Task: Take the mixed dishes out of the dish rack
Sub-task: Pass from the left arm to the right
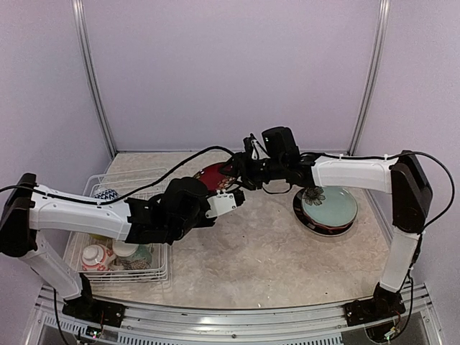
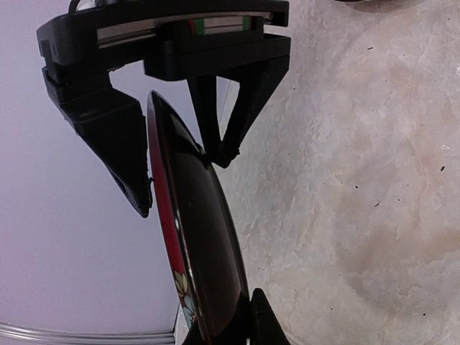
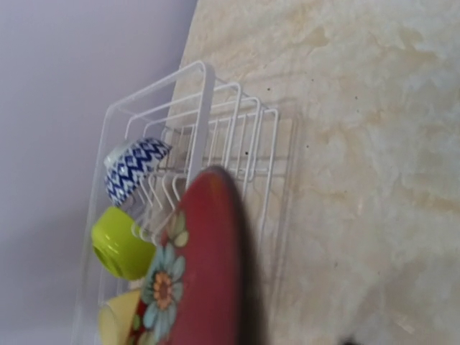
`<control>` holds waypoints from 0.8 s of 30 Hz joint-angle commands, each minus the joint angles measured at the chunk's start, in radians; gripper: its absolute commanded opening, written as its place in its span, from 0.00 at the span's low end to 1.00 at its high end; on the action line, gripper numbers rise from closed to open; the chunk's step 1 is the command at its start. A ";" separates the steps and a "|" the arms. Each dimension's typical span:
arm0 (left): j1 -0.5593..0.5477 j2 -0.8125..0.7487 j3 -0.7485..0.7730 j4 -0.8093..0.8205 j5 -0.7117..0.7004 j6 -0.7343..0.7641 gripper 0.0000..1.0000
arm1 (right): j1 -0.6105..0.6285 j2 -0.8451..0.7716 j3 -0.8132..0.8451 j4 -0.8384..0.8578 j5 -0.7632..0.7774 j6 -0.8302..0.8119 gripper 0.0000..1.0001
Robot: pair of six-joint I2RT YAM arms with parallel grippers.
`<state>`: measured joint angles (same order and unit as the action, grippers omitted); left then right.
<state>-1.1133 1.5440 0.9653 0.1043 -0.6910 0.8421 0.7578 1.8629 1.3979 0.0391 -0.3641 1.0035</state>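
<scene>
Left hand point(image 2: 180, 180) clamps the red plate point(image 1: 213, 175) on edge, clear of the rack point(image 3: 207, 108); right hand point(image 1: 241, 167), its grip unclear, has its fingers around the plate's far rim, nearer the teal plate point(image 1: 332, 206): a likely handover.

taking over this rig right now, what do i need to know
left claw: shut on the dark red floral plate, held on edge mid-table.
right claw: at the same plate, grip unclear.
done: pale teal plate stacked on a dark-rimmed plate at right.
left to do: set that plate down, then clear the lime-green bowl, blue-patterned bowl and the rest from the dish rack.
</scene>
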 commanded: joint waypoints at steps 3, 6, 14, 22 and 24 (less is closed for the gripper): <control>-0.007 0.017 0.015 0.065 -0.039 0.009 0.00 | 0.010 0.001 0.009 0.036 -0.011 0.017 0.31; -0.007 0.010 0.035 -0.003 -0.021 -0.049 0.10 | 0.008 -0.027 -0.012 0.044 0.015 0.015 0.07; -0.002 -0.109 0.095 -0.302 0.186 -0.312 0.65 | -0.047 -0.176 -0.152 0.087 0.090 0.008 0.00; 0.151 -0.364 0.094 -0.336 0.448 -0.554 0.98 | -0.181 -0.405 -0.351 -0.055 0.220 -0.036 0.00; 0.203 -0.394 0.093 -0.318 0.426 -0.600 0.99 | -0.242 -0.497 -0.418 -0.096 0.255 -0.039 0.00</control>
<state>-0.9848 1.2068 1.0351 -0.2077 -0.3363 0.3943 0.5949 1.5166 1.0649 0.0139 -0.2016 0.9867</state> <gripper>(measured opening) 0.981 0.083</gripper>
